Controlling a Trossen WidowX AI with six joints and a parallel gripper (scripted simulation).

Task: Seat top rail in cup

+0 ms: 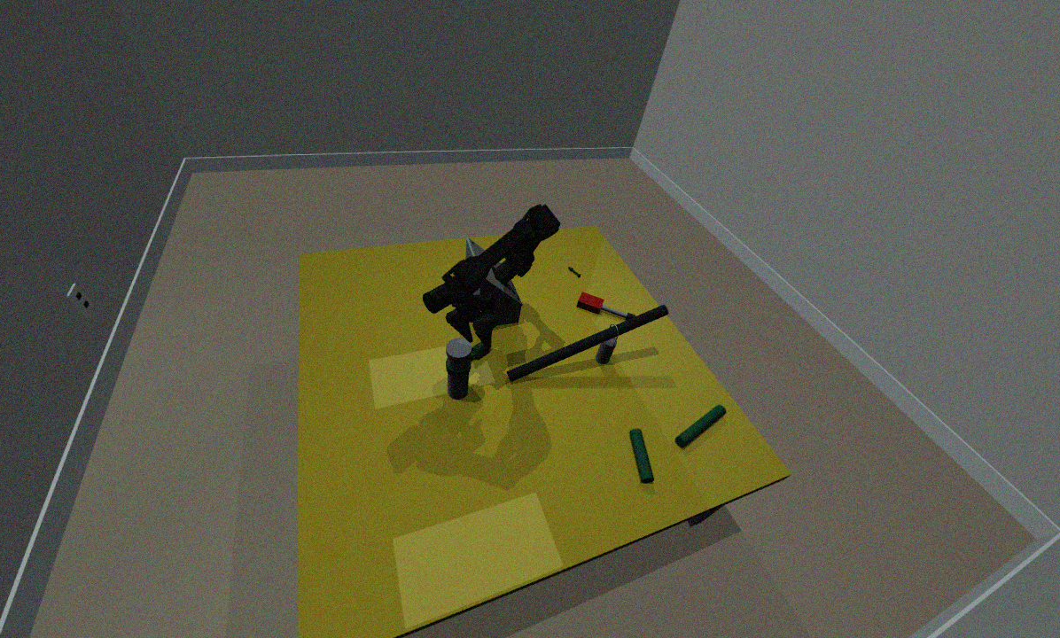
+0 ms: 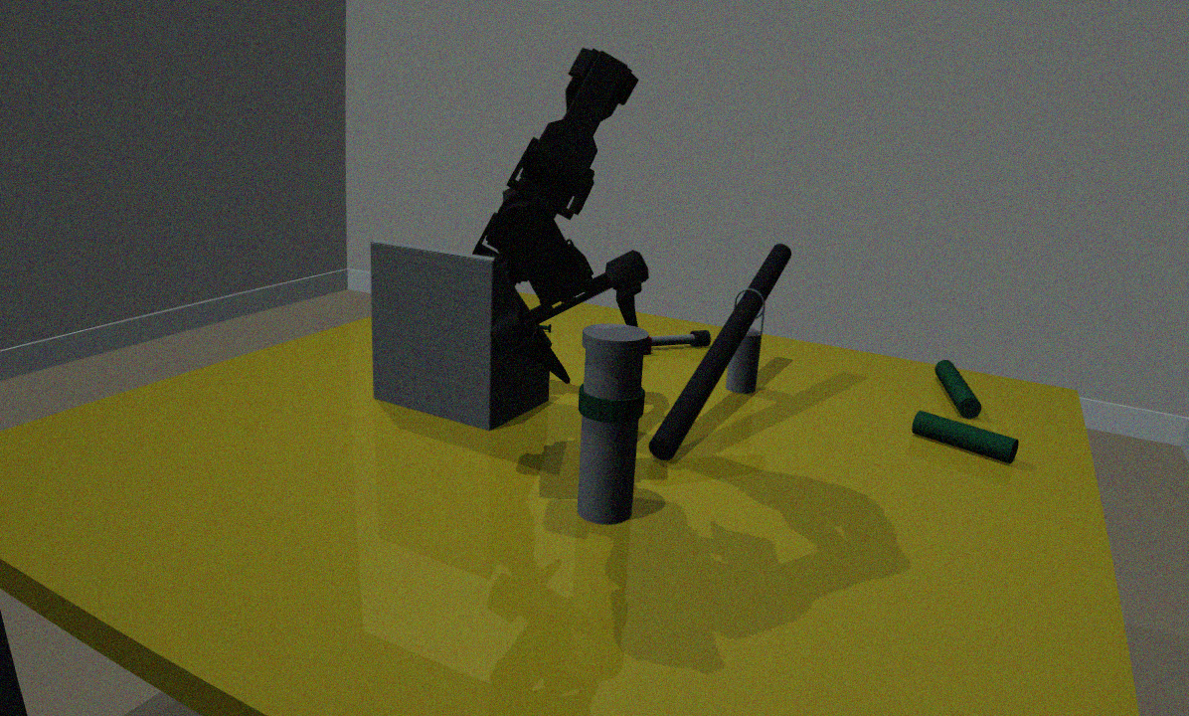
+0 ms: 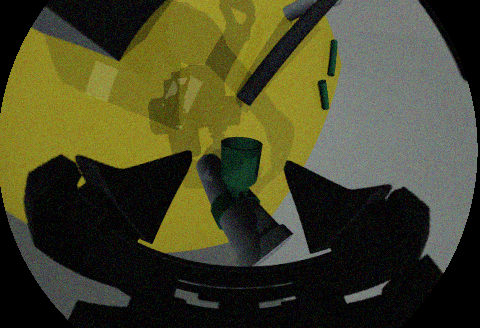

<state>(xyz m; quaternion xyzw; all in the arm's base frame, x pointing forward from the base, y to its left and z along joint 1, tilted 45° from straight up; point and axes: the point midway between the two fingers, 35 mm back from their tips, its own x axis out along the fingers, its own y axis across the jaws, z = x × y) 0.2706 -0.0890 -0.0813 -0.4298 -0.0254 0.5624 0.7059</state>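
The big grey post [image 1: 457, 369] [image 2: 609, 445] [image 3: 246, 223] stands on the yellow table [image 1: 343, 444] [image 2: 225, 462]. A green brace band [image 2: 610, 407] rings the post a little below its cap. The green rail-end cup [image 1: 479, 349] [image 3: 239, 164] sticks out from the band. The black rail [image 1: 589, 342] [image 2: 719, 356] [image 3: 294, 42] leans through the wire loop on the small post [image 1: 605, 350] [image 2: 743, 363] [image 3: 302, 8]. Its low end rests on the table, apart from the cup. My gripper [image 1: 470, 333] [image 2: 596, 349] [image 3: 239, 160] is open and empty, with a finger on either side of the cup.
A grey block [image 2: 429, 333] at the arm's base stands behind the post. A red-handled tool [image 1: 590, 300] lies behind the rail. Two green cylinders [image 1: 641, 455] [image 1: 700, 425] [image 2: 963, 435] [image 2: 957, 388] lie near the table's right edge.
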